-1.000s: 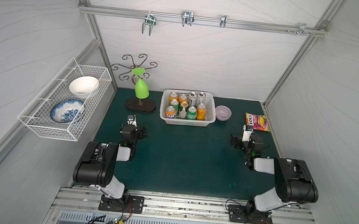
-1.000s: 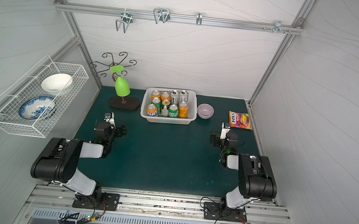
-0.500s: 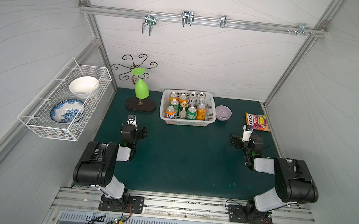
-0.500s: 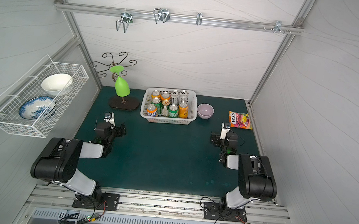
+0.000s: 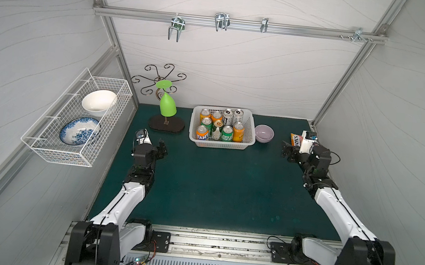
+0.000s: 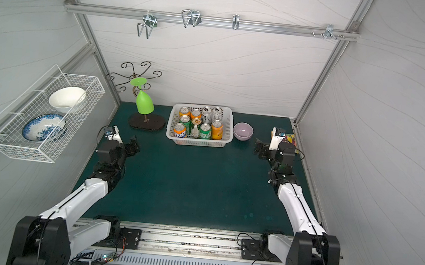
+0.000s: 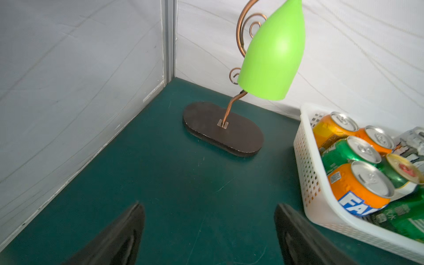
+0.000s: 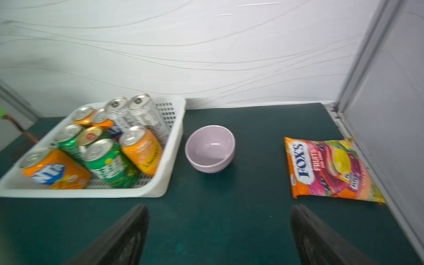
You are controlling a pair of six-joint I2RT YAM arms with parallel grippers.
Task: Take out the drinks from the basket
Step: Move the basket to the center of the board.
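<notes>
Drinks (image 5: 227,133) are standing tops-up in the basket (image 5: 220,145), its long axis running along the back wall (image 5: 225,72), on green mat (image 5: 213,187); left gripper (image 7: 208,206) and right gripper (image 8: 220,208) are gaping wide, empty.

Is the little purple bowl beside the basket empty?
Empty. The right wrist view looks down into the upright purple bowl and shows only its bare, smooth inside.

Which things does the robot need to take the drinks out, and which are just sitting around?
For the job: nine metal drink cans; white perforated plastic basket.
Just lying about: small lilac bowl; colourful candy bag; green plastic goblet hanging on curly metal stand; white wire rack holding two bowls.
</notes>
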